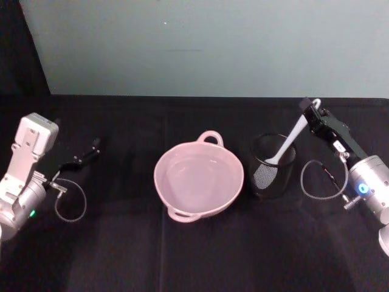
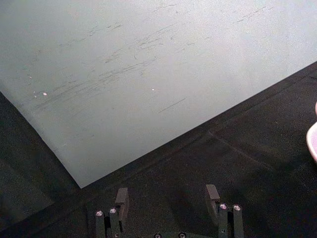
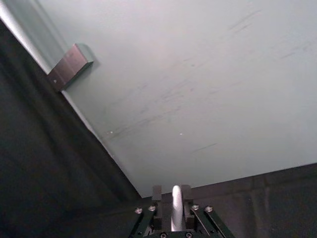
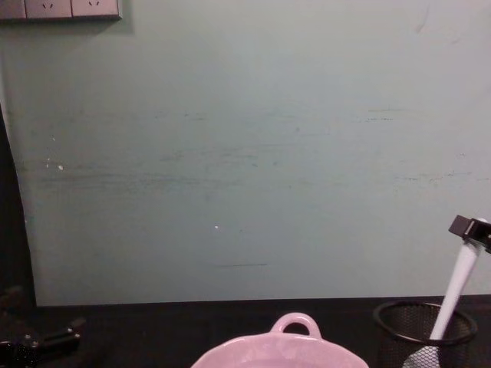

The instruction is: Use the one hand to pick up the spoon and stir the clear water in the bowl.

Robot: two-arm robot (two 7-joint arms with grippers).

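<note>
One grip: right gripper (image 1: 311, 111) pinches the spoon (image 1: 287, 145) handle's tip, head down in the mesh cup (image 1: 273, 166).
Bowl (image 1: 199, 179): just left of cup.
Risk: head snagging the rim, tipping the cup (light-looking).
Left gripper (image 2: 168, 196): parked, spread.

Looks to me like a lab test bench, not a home or kitchen. I see a table (image 1: 194, 255) draped wholly in black cloth, running wall to wall across my view. Behind it, at the far edge, a plain pale green wall (image 4: 245, 153), scuffed and scratched with faint horizontal marks. A strip of wall sockets (image 4: 61, 8) sits high on the far left. A dark curtain or panel (image 1: 21, 42) closes the far left corner. Few props are set out: one pink bowl (image 1: 199, 179) at centre, one black mesh cup (image 1: 273, 167) just to its right. Bare, staged, no household clutter.
</note>
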